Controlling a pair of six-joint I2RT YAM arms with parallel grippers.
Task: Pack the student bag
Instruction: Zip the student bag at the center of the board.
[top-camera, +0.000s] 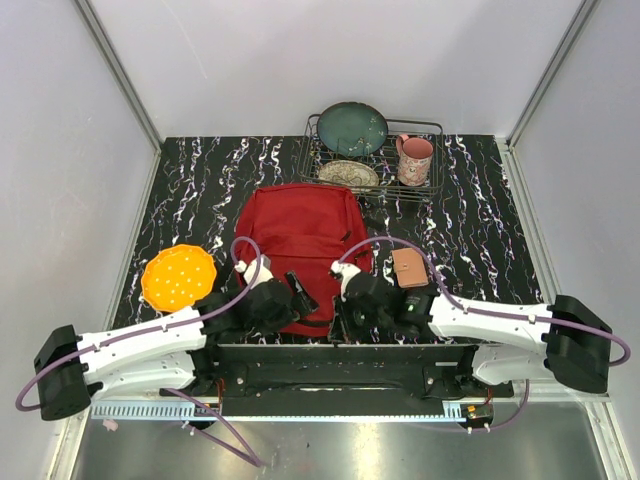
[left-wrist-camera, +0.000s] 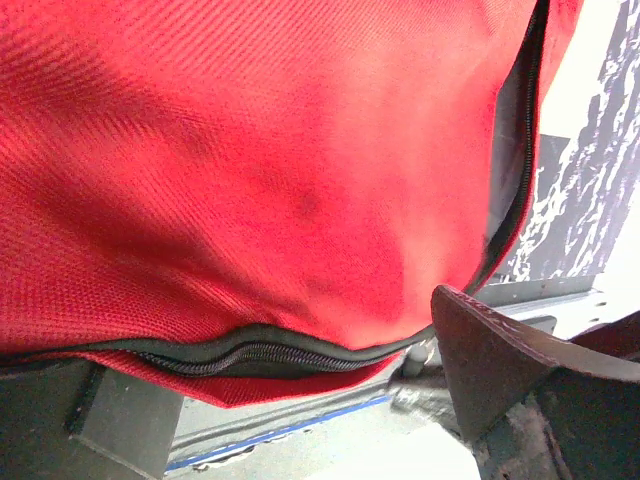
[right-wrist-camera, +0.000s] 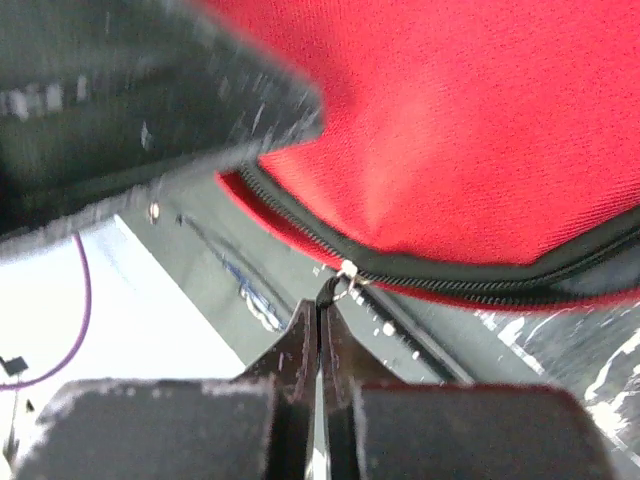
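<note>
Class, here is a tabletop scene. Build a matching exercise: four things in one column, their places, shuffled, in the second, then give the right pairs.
Things:
1 student bag
2 orange disc
3 pink mug
4 brown pouch

Places:
A in the wire rack
B left of the bag
C centre of the table
D just right of the bag

Pairs: 1-C, 2-B, 3-A, 4-D

White arms (top-camera: 140, 345), black joints (top-camera: 60, 375), purple cables (top-camera: 390, 240)

Red student bag (top-camera: 300, 235), black zipper (left-wrist-camera: 240, 355), orange disc (top-camera: 178, 278), black white-veined table (top-camera: 200, 190)
</note>
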